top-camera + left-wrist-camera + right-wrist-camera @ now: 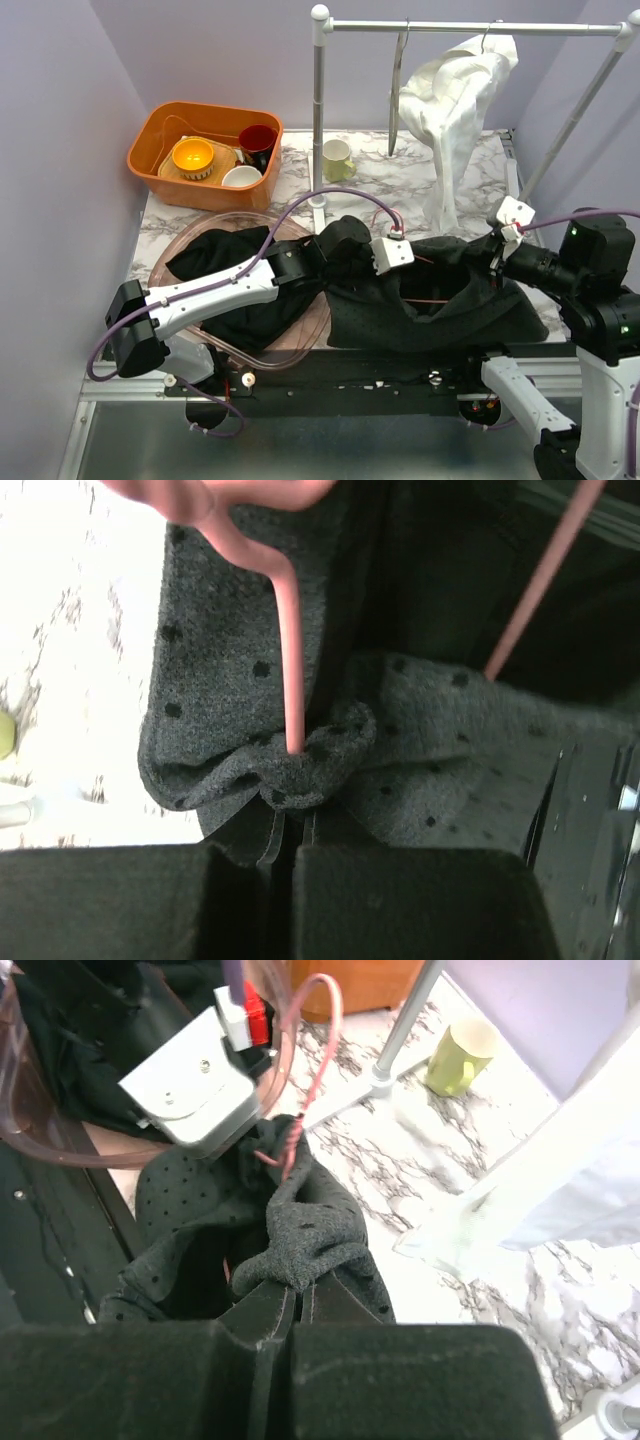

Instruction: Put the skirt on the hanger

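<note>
- Top external view: the dark grey dotted skirt [400, 322] lies spread along the near edge of the marble table [400, 180], stretched between my two arms.
- My left pincer [290, 832] is clenched on a bunched fold of the skirt. The fabric puffs up just above my fingertips.
- The pink wire hanger [292, 650] runs straight down into that same fold. I cannot tell whether my fingers pinch the wire as well as the cloth.
- A second pink leg of the hanger slants away to the right, over darker fabric.
- My right pincer [297, 1302] is clenched too, gripping a twisted knot of the skirt at its other end.
- From my right wrist I see the left wrist's white camera block [190, 1090] just beyond the skirt, with the pink wire curling beside it.
- To my left, a clear tub [170, 250] holds black clothing, and my left arm reaches across it.
- At the back, an orange bin [150, 150] holds bowls and cups, and a pale green mug [338, 160] stands near the rack's post [318, 120].
- A white garment [455, 95] hangs from the rack's rail.
</note>
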`<state>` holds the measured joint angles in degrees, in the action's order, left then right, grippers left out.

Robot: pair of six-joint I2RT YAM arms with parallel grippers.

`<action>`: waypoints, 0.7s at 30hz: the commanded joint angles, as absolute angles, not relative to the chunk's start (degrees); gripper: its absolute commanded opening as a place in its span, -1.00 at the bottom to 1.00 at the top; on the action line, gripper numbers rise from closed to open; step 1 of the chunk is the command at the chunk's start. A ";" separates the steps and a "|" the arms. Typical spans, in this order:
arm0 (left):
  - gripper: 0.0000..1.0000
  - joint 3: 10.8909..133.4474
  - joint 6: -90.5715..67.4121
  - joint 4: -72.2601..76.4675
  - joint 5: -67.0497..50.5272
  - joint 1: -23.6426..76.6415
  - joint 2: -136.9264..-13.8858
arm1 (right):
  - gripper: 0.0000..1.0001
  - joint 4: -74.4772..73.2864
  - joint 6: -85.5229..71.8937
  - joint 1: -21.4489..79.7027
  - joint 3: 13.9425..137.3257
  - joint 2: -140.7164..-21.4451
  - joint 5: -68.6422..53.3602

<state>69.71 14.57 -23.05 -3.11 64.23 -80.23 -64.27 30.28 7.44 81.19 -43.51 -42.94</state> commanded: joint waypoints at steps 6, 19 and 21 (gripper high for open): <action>-1.00 70.05 13.98 -15.30 -5.27 64.60 -78.40 | -0.95 -71.10 38.84 7.91 67.36 -43.16 -51.95; -1.00 70.66 24.60 -11.94 -6.59 64.60 -76.03 | 0.42 -80.85 47.29 8.44 77.15 -44.21 -40.71; -1.00 70.31 27.06 -12.65 -7.03 64.60 -75.76 | 0.64 -81.30 46.32 8.35 81.73 -43.51 -39.30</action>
